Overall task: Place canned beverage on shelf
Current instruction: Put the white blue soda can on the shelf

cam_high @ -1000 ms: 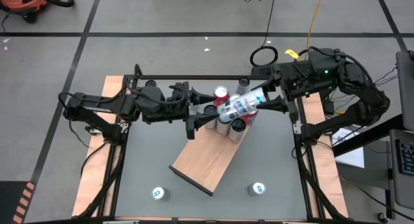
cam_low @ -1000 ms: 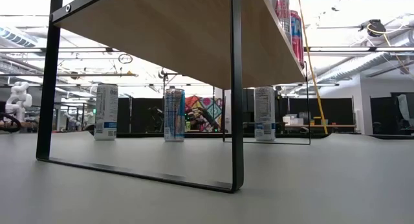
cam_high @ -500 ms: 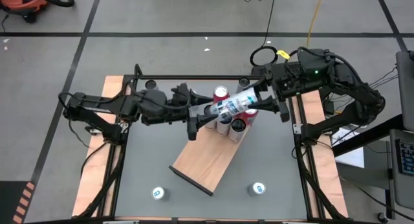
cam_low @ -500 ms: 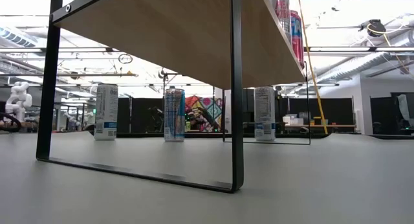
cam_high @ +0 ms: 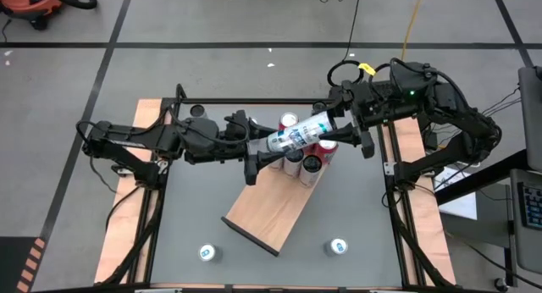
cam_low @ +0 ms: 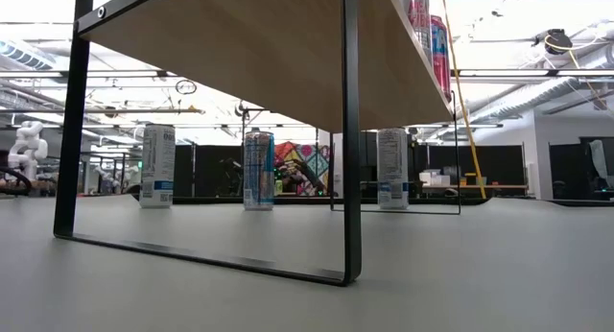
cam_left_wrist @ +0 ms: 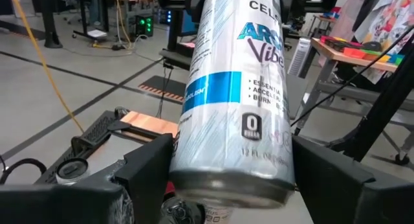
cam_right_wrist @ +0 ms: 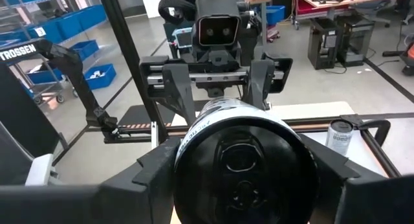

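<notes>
1. White and blue, the canned beverage I'm working with lies on its side in the air above the far end of the shelf, stretched between my two arms.
2. My right gripper pinches the can's top end; in the right wrist view the can's dark top fills the space between the fingers.
3. My left gripper faces it from the other side. In the left wrist view the can's bottom rim sits between my spread fingers, but I cannot tell whether they actually touch it.
4. That light-brown board lies at an angle across the middle of the grey table, one short end pointing toward the near edge.
5. A red-topped can stands at the shelf's far end, just beside the held can, with more cans partly hidden beneath it.
6. Two more cans stand near the table's near edge: one toward the left corner, one toward the right, both apart from the shelf.
</notes>
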Robot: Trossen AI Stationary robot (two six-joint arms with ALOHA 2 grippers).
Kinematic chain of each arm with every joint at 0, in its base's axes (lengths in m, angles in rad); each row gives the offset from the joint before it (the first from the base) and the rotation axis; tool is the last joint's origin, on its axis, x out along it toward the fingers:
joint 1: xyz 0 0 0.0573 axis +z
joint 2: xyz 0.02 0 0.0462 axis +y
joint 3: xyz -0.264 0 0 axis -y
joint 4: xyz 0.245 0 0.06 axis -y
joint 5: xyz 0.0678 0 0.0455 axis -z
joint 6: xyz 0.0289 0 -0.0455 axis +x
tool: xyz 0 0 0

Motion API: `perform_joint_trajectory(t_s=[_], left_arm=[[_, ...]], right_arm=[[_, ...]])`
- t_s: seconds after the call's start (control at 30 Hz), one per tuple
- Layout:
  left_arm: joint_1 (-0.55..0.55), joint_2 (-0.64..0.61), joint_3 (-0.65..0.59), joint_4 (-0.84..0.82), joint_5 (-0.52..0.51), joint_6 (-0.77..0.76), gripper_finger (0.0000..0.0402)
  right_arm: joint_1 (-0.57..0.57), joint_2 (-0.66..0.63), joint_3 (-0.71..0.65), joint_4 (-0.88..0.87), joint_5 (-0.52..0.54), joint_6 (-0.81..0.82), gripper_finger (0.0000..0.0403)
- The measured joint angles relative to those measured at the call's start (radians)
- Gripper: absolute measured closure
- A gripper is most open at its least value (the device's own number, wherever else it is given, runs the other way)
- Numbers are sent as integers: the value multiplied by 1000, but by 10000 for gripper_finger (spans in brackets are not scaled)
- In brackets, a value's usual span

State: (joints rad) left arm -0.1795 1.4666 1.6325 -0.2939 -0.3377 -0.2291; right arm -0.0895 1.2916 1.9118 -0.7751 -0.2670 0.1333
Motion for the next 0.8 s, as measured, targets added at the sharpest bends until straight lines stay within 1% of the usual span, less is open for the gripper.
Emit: perform_joint_trajectory(t_s=[0.27, 0.5, 0.8], left_arm=[[0, 0, 0, -16, 48, 0, 120], [0, 0, 0, -34, 53, 2, 148], [0, 0, 0, -32, 51, 2, 152]], right_arm=[[0, 20, 0, 21, -13, -12, 186], [0, 25, 0, 31, -11, -14, 186], [0, 25, 0, 32, -6, -13, 183]])
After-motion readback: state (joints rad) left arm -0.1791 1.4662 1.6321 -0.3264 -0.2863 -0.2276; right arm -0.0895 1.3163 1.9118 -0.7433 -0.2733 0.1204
